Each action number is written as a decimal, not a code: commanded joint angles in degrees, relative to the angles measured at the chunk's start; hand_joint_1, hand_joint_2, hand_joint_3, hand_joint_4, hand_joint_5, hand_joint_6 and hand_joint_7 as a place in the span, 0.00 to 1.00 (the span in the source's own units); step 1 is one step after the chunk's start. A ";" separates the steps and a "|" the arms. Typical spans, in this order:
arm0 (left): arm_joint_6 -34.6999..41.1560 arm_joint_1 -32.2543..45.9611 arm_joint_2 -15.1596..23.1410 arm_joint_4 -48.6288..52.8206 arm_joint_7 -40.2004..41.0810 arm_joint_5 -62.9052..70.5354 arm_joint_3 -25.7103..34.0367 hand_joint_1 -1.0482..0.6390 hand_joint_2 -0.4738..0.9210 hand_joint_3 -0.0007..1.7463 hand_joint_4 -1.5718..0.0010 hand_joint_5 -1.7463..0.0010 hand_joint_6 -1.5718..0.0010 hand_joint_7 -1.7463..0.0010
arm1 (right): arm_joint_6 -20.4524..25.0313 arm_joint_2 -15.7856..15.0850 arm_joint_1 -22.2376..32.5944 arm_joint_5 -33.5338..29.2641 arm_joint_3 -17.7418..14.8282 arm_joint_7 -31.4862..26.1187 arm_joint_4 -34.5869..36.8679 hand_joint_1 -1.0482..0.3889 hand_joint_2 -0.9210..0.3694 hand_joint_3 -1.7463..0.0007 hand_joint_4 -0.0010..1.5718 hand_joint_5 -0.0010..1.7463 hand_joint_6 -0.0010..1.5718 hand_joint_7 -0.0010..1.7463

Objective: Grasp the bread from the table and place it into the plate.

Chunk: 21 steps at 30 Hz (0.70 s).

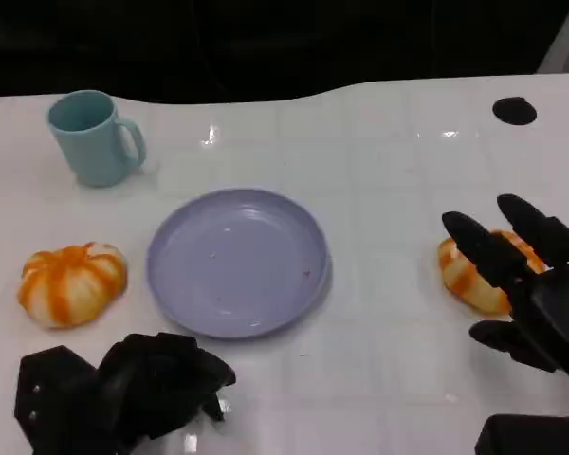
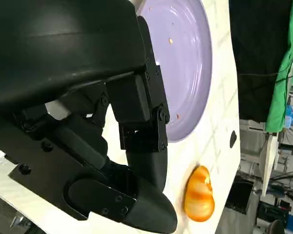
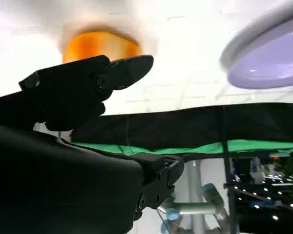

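Note:
A lavender plate (image 1: 185,284) lies at the table's middle, with nothing in it. One orange-and-white bread (image 1: 72,283) sits to its left. A second bread (image 1: 467,280) lies at the right, partly covered by my right hand (image 1: 526,289). That hand hovers over it with fingers spread and holds nothing. In the right wrist view the fingers (image 3: 83,80) stand apart just short of the bread (image 3: 100,45), with the plate (image 3: 268,58) beyond. My left hand (image 1: 123,389) hovers at the near left edge, fingers curled in on nothing. The left wrist view shows those curled fingers (image 2: 136,146), the plate (image 2: 185,63) and the right bread (image 2: 199,195).
A light blue mug (image 1: 95,137) stands at the back left. A black round mark (image 1: 514,110) sits on the table at the back right. The white table ends in a dark backdrop behind.

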 commanded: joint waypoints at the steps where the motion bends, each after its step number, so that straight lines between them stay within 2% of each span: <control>1: -0.23 -0.14 0.72 0.87 0.08 0.27 0.34 0.00 0.79 0.15 0.44 0.13 0.04 0.75 | 1.75 -1.51 -0.46 -0.26 0.01 0.73 -0.17 0.39 0.03 0.98 0.00 0.00 0.07 0.01; 8: -0.26 0.00 0.64 0.75 0.19 0.39 0.25 0.00 0.79 0.15 0.43 0.13 0.04 0.75 | 3.24 -2.21 -2.83 0.05 1.01 1.95 3.39 0.37 0.04 0.98 0.01 0.01 0.08 0.01; 14: -0.20 0.10 0.56 0.78 0.17 0.56 0.02 0.00 0.79 0.15 0.43 0.13 0.04 0.76 | 3.99 -2.24 -5.84 -0.81 3.26 1.34 9.03 0.35 0.03 0.97 0.01 0.01 0.08 0.01; 21: -0.30 0.11 0.65 0.81 0.41 0.66 0.16 0.00 0.80 0.15 0.42 0.13 0.04 0.76 | 5.74 -1.28 -10.51 -1.32 5.43 0.52 15.16 0.34 0.03 0.96 0.01 0.01 0.08 0.00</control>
